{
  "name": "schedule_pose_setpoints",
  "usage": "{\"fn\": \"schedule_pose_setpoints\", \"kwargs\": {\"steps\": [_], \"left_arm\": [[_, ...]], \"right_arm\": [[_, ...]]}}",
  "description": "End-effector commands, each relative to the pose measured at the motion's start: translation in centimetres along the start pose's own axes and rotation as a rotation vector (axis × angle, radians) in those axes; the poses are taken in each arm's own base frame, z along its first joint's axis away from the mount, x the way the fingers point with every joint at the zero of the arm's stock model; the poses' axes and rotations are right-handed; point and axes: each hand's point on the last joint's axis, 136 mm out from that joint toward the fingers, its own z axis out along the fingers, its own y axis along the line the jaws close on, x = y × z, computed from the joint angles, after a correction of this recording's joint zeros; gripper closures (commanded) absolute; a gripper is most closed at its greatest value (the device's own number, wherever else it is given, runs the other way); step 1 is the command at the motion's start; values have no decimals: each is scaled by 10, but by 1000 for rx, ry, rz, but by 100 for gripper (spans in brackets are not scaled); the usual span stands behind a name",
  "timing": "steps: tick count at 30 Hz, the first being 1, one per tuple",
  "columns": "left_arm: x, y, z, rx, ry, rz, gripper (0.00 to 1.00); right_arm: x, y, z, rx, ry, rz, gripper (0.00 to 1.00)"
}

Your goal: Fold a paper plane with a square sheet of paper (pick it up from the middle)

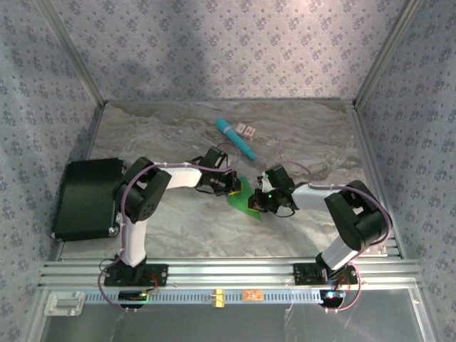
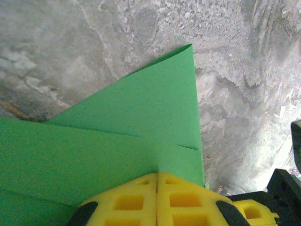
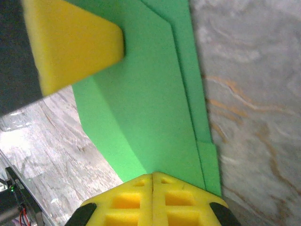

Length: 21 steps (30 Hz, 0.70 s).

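Note:
The bright green sheet of paper is folded into overlapping layers and held on the marble table between the two arms. In the left wrist view the paper runs up to a pointed corner, and my left gripper is shut on its near edge. In the right wrist view the layered paper stretches away from my right gripper, which is shut on it. From above, the left gripper pinches the paper's left side and the right gripper its right side.
A teal cylindrical stick lies behind the paper, with a small card beside it. A black box sits at the table's left edge. Patterned walls close in the table on three sides.

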Motion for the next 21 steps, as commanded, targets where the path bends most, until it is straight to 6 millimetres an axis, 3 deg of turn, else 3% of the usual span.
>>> {"fn": "schedule_pose_setpoints", "kwargs": {"steps": [1,21], "left_arm": [[13,52,9,-146,33,-71,93],[12,51,9,-145,32,-78,93]], "right_arm": [[32,-25,-4,45,75,60,100],[77,-60,-35,118,58,120,100]]}}
